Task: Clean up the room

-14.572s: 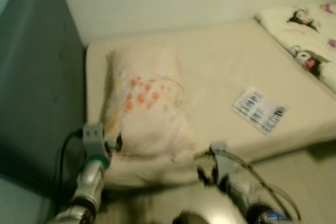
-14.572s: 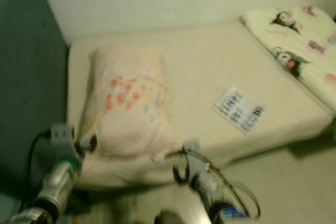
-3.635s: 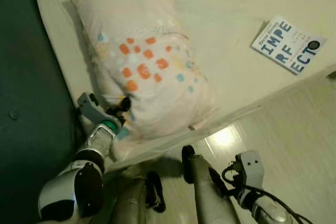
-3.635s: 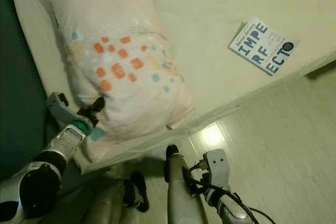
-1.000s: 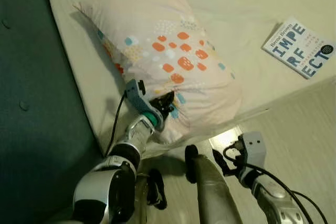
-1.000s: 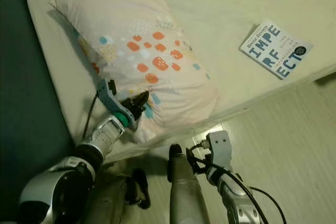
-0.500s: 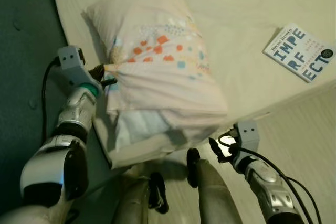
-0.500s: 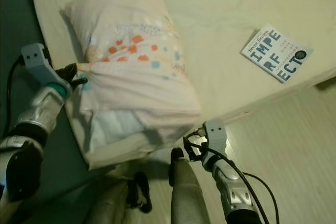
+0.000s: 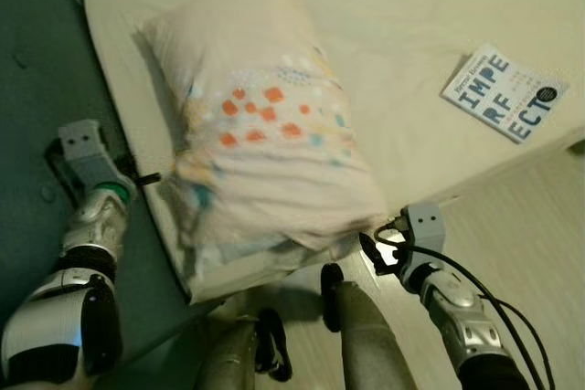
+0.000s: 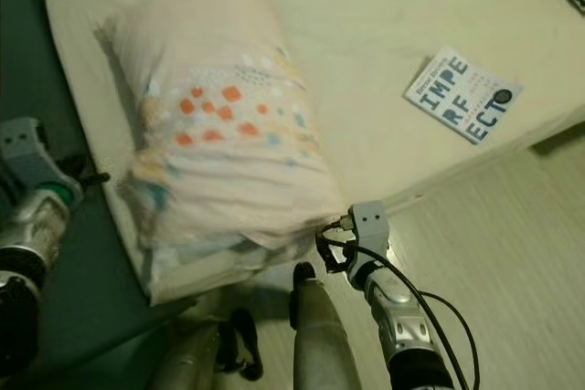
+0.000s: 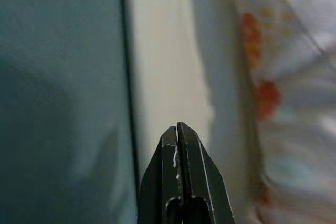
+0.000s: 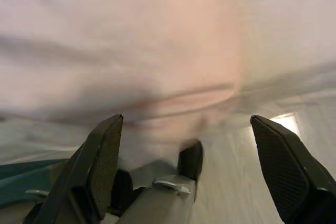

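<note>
A large soft pillow (image 9: 265,148) with orange and teal spots lies at the head of a cream mattress (image 9: 402,70), its near end overhanging the edge. It looks light and floppy, best pinched at a corner or seam. The left gripper (image 11: 178,135), fingers pressed together and empty, sits beside it; the right gripper (image 12: 205,145), fingers wide apart, faces its near end. A book (image 9: 505,91) nearby reads "IMPERFECT".
</note>
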Robot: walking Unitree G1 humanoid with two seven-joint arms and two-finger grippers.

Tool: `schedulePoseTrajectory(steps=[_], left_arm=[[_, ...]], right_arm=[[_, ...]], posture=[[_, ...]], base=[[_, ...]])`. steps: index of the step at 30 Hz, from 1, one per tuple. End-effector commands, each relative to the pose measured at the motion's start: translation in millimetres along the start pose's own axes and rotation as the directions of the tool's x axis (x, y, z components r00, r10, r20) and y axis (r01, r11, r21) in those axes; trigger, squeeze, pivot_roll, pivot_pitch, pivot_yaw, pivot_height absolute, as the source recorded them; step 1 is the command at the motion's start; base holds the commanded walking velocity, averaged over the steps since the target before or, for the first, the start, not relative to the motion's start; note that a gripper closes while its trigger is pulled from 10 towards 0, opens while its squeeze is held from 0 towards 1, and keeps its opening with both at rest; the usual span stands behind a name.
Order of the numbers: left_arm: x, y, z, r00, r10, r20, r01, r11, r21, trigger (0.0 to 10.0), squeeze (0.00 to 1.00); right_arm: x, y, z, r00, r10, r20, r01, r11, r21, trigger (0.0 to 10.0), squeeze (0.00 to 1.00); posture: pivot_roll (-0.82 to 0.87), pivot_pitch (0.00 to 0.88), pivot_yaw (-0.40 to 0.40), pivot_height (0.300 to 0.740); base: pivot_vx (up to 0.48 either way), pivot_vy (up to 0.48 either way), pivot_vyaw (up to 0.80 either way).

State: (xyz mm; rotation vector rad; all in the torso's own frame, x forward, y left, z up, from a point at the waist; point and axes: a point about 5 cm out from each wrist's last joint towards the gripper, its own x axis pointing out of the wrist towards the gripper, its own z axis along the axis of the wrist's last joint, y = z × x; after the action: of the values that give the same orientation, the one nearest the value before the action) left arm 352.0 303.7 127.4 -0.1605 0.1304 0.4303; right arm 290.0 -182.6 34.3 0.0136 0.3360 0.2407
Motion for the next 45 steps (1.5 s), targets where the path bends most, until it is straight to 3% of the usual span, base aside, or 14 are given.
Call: schedulePoseTrajectory(steps=[1, 2, 5, 7, 10, 11, 12, 14, 16, 18, 19, 23, 39, 45], left_arm=[[-3.0, 58.8, 31.3, 0.964, 0.234, 0.126, -0.235, 0.972, -0.008, 0.0, 0.0], [-6.2, 78.6, 47.1, 0.928, 0.327, 0.18, -0.331, 0.944, -0.009, 0.0, 0.0], [-12.6, 100.2, 53.6, 0.889, 0.41, 0.205, -0.418, 0.909, -0.007, 0.0, 0.0], [-12.6, 100.2, 53.6, 0.889, 0.41, 0.205, -0.418, 0.909, -0.007, 0.0, 0.0], [-12.8, 88.3, 21.5, 0.95, 0.296, 0.099, -0.292, 0.955, -0.056, 0.0, 0.0], [-12.8, 65.0, -2.2, 0.99, 0.132, 0.046, -0.125, 0.983, -0.137, 0.1, 0.0], [-16.3, 36.8, -28.8, 0.999, -0.043, -0.013, 0.04, 0.982, -0.186, 10.0, 1.0], [-16.3, 36.8, -28.8, 0.999, -0.043, -0.013, 0.04, 0.982, -0.186, 10.0, 1.0], [-29.5, -5.3, -73.2, 0.963, -0.228, -0.144, 0.196, 0.959, -0.203, 10.0, 1.0], [-29.5, -5.3, -73.2, 0.963, -0.228, -0.144, 0.196, 0.959, -0.203, 10.0, 1.0], [-42.6, -37.2, -100.6, 0.902, -0.359, -0.241, 0.314, 0.927, -0.204, 10.0, 1.0], [-50.1, -56.6, -112.6, 0.867, -0.403, -0.292, 0.369, 0.914, -0.167, 10.0, 1.0], [-50.4, -99.0, -100.7, 0.861, -0.458, -0.221, 0.435, 0.889, -0.146, 10.0, 1.0], [-48.4, -106.6, -92.7, 0.854, -0.49, -0.176, 0.447, 0.863, -0.236, 10.0, 1.0]], right_arm=[[-6.1, -2.1, -17.7, 0.998, -0.01, -0.057, 0.011, 1.0, 0.016, 10.0, 0.0], [-4.1, -2.2, -16.2, 0.998, -0.008, -0.055, 0.009, 1.0, 0.013, 10.0, 0.0], [0.0, -1.4, -13.8, 0.999, -0.003, -0.054, 0.004, 1.0, 0.01, 10.0, 0.0], [0.0, -1.4, -13.8, 0.999, -0.003, -0.054, 0.004, 1.0, 0.01, 10.0, 0.0], [4.7, 2.2, -11.5, 0.999, 0.008, -0.052, -0.008, 1.0, 0.008, 10.0, 0.0], [6.4, 4.0, -11.0, 0.999, 0.013, -0.051, -0.013, 1.0, 0.009, 10.0, 0.0], [7.0, 5.7, -11.2, 0.999, 0.018, -0.051, -0.018, 1.0, 0.008, 10.0, 0.0], [7.0, 5.7, -11.2, 0.999, 0.018, -0.051, -0.018, 1.0, 0.008, 10.0, 0.0], [7.2, 6.4, -12.6, 0.999, 0.023, -0.05, -0.022, 1.0, 0.008, 10.0, 0.0], [7.2, 6.4, -12.6, 0.999, 0.023, -0.05, -0.022, 1.0, 0.008, 10.0, 0.0], [5.3, 4.9, -14.6, 0.999, 0.021, -0.05, -0.02, 1.0, 0.007, 10.0, 0.0], [3.6, 3.0, -16.6, 0.999, 0.017, -0.05, -0.017, 1.0, 0.007, 10.0, 0.0], [-5.0, 2.1, -26.8, 0.998, 0.01, -0.059, -0.009, 1.0, 0.011, 10.0, 0.0], [-7.7, 0.6, -28.4, 0.998, 0.007, -0.061, -0.006, 1.0, 0.011, 10.0, 0.0]], posture=[[-0.26, 0.254, 0.113, 0.695], [-0.24, 0.249, 0.11, 0.695], [-0.22, 0.237, 0.108, 0.695], [-0.22, 0.237, 0.108, 0.695], [-0.21, 0.233, 0.108, 0.695], [-0.21, 0.23, 0.107, 0.695], [-0.21, 0.23, 0.107, 0.695], [-0.21, 0.23, 0.107, 0.695], [-0.22, 0.231, 0.106, 0.695], [-0.22, 0.231, 0.106, 0.695], [-0.23, 0.242, 0.108, 0.695], [-0.24, 0.247, 0.11, 0.695], [-0.25, 0.297, 0.118, 0.695], [-0.25, 0.307, 0.115, 0.695]], base=[[0.0, 0.0, 0.0], [0.0, 0.0, 0.0], [0.0, 0.0, 0.0], [0.0, 0.0, 0.0], [0.0, 0.0, 0.0], [0.0, 0.0, 0.0], [0.0, 0.0, 0.0], [0.0, 0.0, 0.0], [0.0, 0.0, 0.0], [0.0, 0.0, 0.0], [0.0, 0.0, 0.0], [0.0, 0.0, 0.0], [0.0, 0.0, 0.0], [0.0, 0.0, 0.0]])
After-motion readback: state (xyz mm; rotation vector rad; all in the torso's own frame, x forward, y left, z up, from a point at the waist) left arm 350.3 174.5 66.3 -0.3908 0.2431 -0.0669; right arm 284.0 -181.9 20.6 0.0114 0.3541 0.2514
